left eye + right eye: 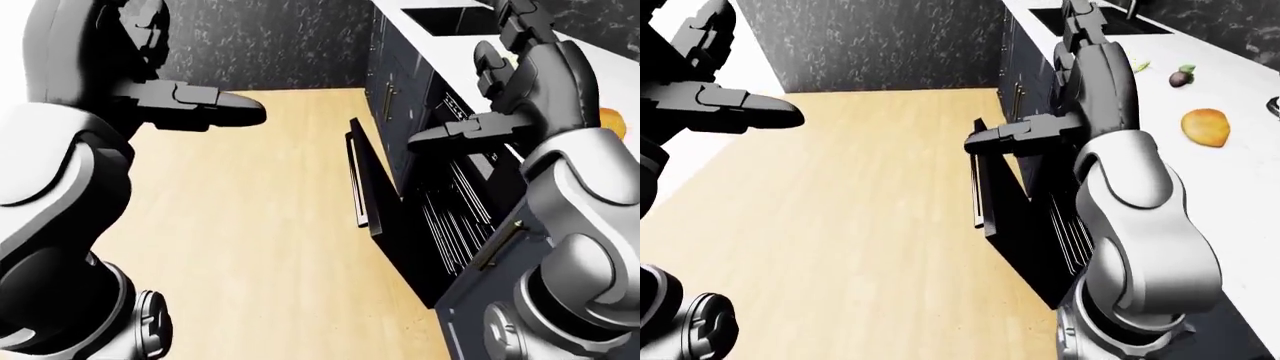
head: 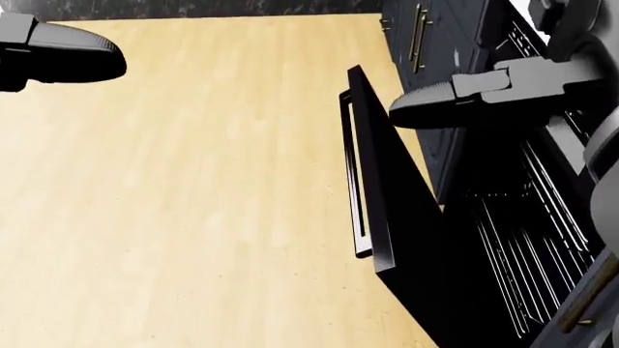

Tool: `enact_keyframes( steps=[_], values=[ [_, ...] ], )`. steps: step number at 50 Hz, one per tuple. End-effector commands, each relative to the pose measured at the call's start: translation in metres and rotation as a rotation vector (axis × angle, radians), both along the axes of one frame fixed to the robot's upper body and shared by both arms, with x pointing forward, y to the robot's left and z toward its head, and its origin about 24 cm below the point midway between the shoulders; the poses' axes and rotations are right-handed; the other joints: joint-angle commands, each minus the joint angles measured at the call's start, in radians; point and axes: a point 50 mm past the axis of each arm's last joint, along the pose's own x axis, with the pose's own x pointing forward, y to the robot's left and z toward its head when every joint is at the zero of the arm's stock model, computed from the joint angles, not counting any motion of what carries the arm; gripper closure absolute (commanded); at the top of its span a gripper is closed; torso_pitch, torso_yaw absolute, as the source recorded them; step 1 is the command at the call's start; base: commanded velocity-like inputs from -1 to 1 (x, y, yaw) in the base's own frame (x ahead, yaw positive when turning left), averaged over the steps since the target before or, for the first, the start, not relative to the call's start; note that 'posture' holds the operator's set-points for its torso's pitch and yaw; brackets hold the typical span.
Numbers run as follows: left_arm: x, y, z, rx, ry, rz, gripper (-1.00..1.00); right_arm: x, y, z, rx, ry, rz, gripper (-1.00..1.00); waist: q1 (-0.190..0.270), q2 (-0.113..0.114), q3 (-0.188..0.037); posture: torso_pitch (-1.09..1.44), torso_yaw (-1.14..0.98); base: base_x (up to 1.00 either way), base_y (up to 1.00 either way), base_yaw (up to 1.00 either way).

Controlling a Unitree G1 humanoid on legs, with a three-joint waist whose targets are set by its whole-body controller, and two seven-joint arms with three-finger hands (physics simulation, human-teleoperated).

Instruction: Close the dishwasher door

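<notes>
The room was a kitchen with a pale wooden plank floor [image 2: 194,203] filling most of the head view, and a dark mottled wall [image 1: 290,45] across the top of the left-eye view. Down the right side ran a row of dark cabinets [image 2: 426,43] with brass bar handles, under a white countertop [image 1: 1230,187]. A dark sink basin [image 1: 1080,16] was sunk into that countertop near the top of the right-eye view. On the counter lay an orange fruit [image 1: 1206,126], a small dark purple item [image 1: 1181,76] and a small greenish piece beside it; what they were exactly could not be told.

The dishwasher door [image 2: 397,217] stood partly open, tilted out from the cabinet row over the floor, its outer face toward the left of the head view with a long bar handle [image 2: 353,185] along it. To its right the wire racks [image 2: 537,239] showed inside the dark cavity.

The right hand [image 2: 455,98] hung above the door's upper edge, its fingers straight and extended, gripping nothing; whether it touched the door could not be told. The left hand [image 2: 58,54] was well apart from the door, at the upper left of the head view over bare floor, its fingers also straight and holding nothing.
</notes>
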Motion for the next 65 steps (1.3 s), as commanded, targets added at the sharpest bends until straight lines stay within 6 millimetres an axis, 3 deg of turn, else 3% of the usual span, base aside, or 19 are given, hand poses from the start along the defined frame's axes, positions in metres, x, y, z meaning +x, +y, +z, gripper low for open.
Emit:
enact_keyframes(
  steps=[1, 2, 3, 5, 13, 16, 17, 19, 25, 30, 31, 32, 34, 35, 37, 41, 42, 45, 65],
  values=[
    [-0.0037, 0.0026, 0.0086, -0.008, -0.051, 0.016, -1.00, -0.0030, 0.0024, 0.0091, -0.007, -0.056, 0.009, -1.00, 0.000, 0.009, -0.018, 0.00, 0.00, 0.20, 0.00, 0.00],
    [-0.0035, 0.0027, 0.0089, -0.009, -0.051, 0.016, -1.00, -0.0030, 0.0026, 0.0090, -0.006, -0.055, 0.010, -1.00, -0.004, 0.040, -0.029, 0.00, 0.00, 0.20, 0.00, 0.00],
    [-0.0035, 0.0026, 0.0091, -0.009, -0.051, 0.016, -1.00, -0.0030, 0.0028, 0.0091, -0.007, -0.055, 0.011, -1.00, -0.008, 0.041, -0.044, 0.00, 0.00, 0.21, 0.00, 0.00],
    [-0.0032, 0.0025, 0.0086, -0.008, -0.051, 0.016, -1.00, -0.0027, 0.0026, 0.0089, -0.005, -0.055, 0.011, -1.00, -0.001, 0.044, -0.020, 0.00, 0.00, 0.21, 0.00, 0.00],
    [-0.0039, 0.0028, 0.0093, -0.008, -0.051, 0.016, -1.00, -0.0032, 0.0028, 0.0099, -0.006, -0.055, 0.012, -1.00, 0.018, -0.028, -0.019, 0.00, 0.00, 0.21, 0.00, 0.00],
    [-0.0038, 0.0030, 0.0086, -0.007, -0.051, 0.016, -1.00, -0.0026, 0.0038, 0.0095, -0.006, -0.055, 0.013, -1.00, 0.025, -0.104, -0.039, 0.00, 0.00, 0.21, 0.00, 0.00],
    [-0.0040, 0.0034, 0.0088, -0.009, -0.051, 0.016, -1.00, -0.0028, 0.0040, 0.0097, -0.007, -0.055, 0.014, -1.00, 0.016, -0.069, -0.030, 0.00, 0.00, 0.21, 0.00, 0.00],
    [-0.0040, 0.0038, 0.0092, -0.009, -0.051, 0.017, -1.00, -0.0024, 0.0040, 0.0098, -0.008, -0.055, 0.014, -1.00, 0.018, -0.087, -0.026, 0.00, 0.00, 0.21, 0.00, 0.00],
    [-0.0039, 0.0036, 0.0075, -0.008, -0.049, 0.017, -1.00, -0.0020, 0.0041, 0.0075, -0.007, -0.052, 0.014, -1.00, 0.010, -0.042, -0.014, 0.00, 0.00, 0.21, 0.00, 0.00],
    [-0.0035, 0.0030, 0.0072, -0.007, -0.049, 0.016, -1.00, -0.0021, 0.0036, 0.0072, -0.007, -0.051, 0.013, -1.00, -0.010, 0.044, -0.044, 0.00, 0.00, 0.21, 0.00, 0.00],
    [-0.0036, 0.0030, 0.0074, -0.007, -0.049, 0.016, -1.00, -0.0022, 0.0036, 0.0071, -0.007, -0.051, 0.013, -1.00, 0.004, 0.030, -0.028, 0.00, 0.00, 0.22, 0.00, 0.00],
    [-0.0035, 0.0030, 0.0076, -0.007, -0.049, 0.016, -1.00, -0.0021, 0.0036, 0.0070, -0.007, -0.051, 0.012, -1.00, -0.002, 0.046, -0.021, 0.00, 0.00, 0.20, 0.00, 0.00],
    [-0.0033, 0.0030, 0.0074, -0.006, -0.049, 0.016, -1.00, -0.0024, 0.0039, 0.0069, -0.007, -0.054, 0.012, -1.00, 0.007, 0.032, -0.028, 0.00, 0.00, 0.21, 0.00, 0.00],
    [-0.0034, 0.0030, 0.0074, -0.006, -0.049, 0.016, -1.00, -0.0023, 0.0044, 0.0065, -0.010, -0.058, 0.015, -1.00, 0.006, 0.021, 0.000, 0.00, 0.00, 0.00, 0.00, 0.00],
    [-0.0032, 0.0030, 0.0069, -0.007, -0.048, 0.015, -1.00, -0.0032, 0.0049, 0.0068, -0.016, -0.063, 0.013, -1.00, 0.002, 0.005, -0.005, 0.00, 0.00, 0.00, 0.00, 0.00],
    [-0.0032, 0.0026, 0.0058, -0.008, -0.046, 0.014, -1.00, -0.0035, 0.0049, 0.0070, -0.014, -0.065, 0.014, -1.00, 0.017, -0.078, -0.007, 0.00, 0.00, 0.00, 0.00, 0.00],
    [-0.0032, 0.0026, 0.0058, -0.009, -0.046, 0.014, -1.00, -0.0034, 0.0053, 0.0065, -0.017, -0.065, 0.014, -1.00, 0.016, -0.035, 0.000, 0.00, 0.00, 0.00, 0.00, 0.00],
    [-0.0034, 0.0026, 0.0055, -0.009, -0.046, 0.013, -1.00, -0.0018, 0.0055, 0.0056, -0.013, -0.053, 0.014, -1.00, 0.012, -0.036, -0.021, 0.00, 0.00, 0.00, 0.00, 0.00],
    [-0.0035, 0.0020, 0.0059, -0.008, -0.045, 0.011, -1.00, -0.0019, 0.0102, 0.0065, -0.027, -0.059, 0.025, -1.00, 0.003, -0.022, -0.018, 0.00, 0.00, 0.00, 0.00, 0.00]
  ],
)
